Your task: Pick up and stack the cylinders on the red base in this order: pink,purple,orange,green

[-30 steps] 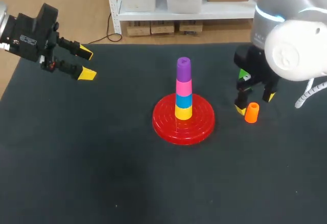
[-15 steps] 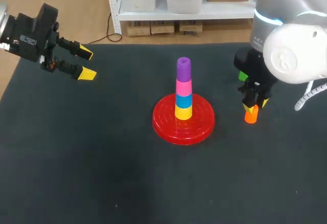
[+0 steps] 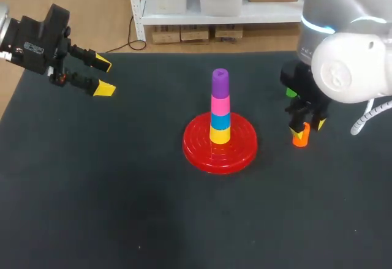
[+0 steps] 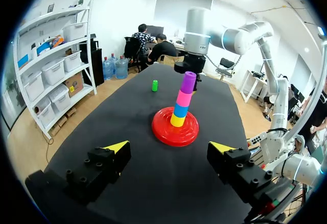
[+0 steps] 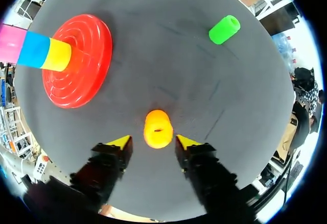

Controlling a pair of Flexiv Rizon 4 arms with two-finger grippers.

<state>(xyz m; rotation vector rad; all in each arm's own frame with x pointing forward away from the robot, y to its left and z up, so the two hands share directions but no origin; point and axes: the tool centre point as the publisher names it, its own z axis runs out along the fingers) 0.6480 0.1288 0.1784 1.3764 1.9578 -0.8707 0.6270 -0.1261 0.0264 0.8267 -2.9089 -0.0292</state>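
Where the black table (image 3: 122, 189) reaches its far-left corner: left gripper (image 3: 103, 76), held above the surface, fingers wide apart, nothing btwn them.

Ctr of table: red base (image 3: 220, 149), round and ridged, w/ a stack upright on its middle. Btm to top: yellow cylinder (image 3: 220, 135), blue cylinder (image 3: 220, 121), pink cylinder (image 3: 220, 105), purple cylinder (image 3: 220, 82).

Right of base, apart from it: orange cylinder (image 3: 299, 137), upright on the table, off the stack. Right gripper (image 5: 153, 141) stands directly over it. In the right wrist view the cylinder sits btwn the yellow fingertips (image 5: 121, 141), and the fingers are apart w/ a sliver of table showing at one side, so not clamped.

Beyond the right gripper, nr the far edge: green cylinder (image 3: 291, 90), partly hidden behind the gripper in the head view, alone on the table, well apart from the orange one.
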